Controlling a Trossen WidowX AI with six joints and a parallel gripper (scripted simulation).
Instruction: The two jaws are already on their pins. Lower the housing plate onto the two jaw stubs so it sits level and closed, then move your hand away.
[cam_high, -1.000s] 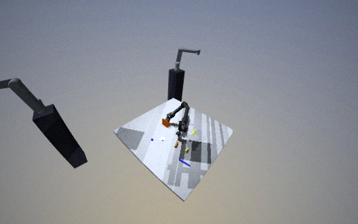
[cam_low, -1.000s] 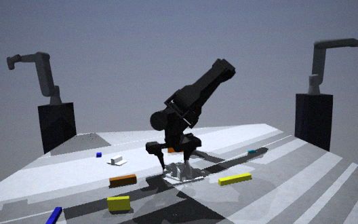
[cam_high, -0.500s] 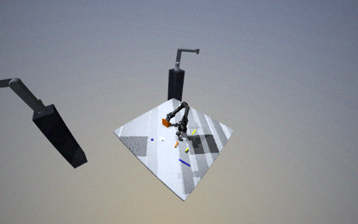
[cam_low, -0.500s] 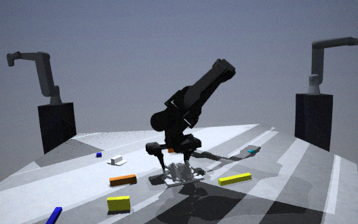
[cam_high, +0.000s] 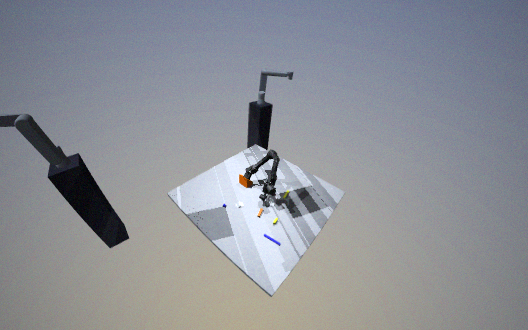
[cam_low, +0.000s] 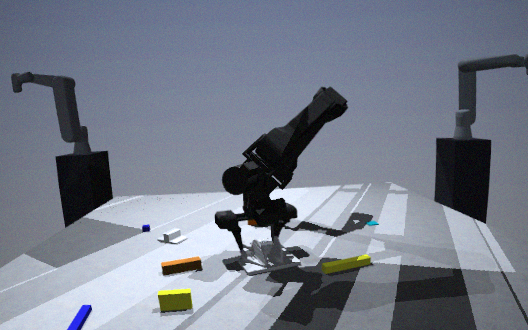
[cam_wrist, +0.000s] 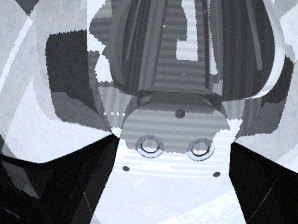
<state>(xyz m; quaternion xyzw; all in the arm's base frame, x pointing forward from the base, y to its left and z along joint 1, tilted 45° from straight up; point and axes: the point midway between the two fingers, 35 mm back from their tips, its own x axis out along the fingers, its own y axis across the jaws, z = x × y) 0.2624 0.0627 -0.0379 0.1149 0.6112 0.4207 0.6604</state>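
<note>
The housing plate (cam_wrist: 172, 192) is a pale plate with two ringed holes, seen in the wrist view between my black fingers. My gripper (cam_wrist: 172, 141) (cam_low: 258, 245) is shut on it by its sides. Pale, round pin ends show inside the left ring (cam_wrist: 149, 146) and the right ring (cam_wrist: 201, 148). The grey, curved jaws (cam_wrist: 132, 50) (cam_wrist: 240, 50) extend from the plate's far edge toward the top of the wrist view. In the exterior view, the grey assembly sits under my fingertips on a flat base (cam_low: 250, 271). Whether the plate is fully down and level cannot be told.
An orange block (cam_low: 181, 265) (cam_high: 260, 213), yellow block (cam_low: 175, 300) (cam_high: 275, 220) and blue bar (cam_high: 272, 239) lie to one side. A yellow bar (cam_low: 346, 264) lies right of the base. A small white part (cam_low: 172, 235) and blue cube (cam_low: 146, 228) lie farther left. An orange box (cam_high: 245, 181) stands behind.
</note>
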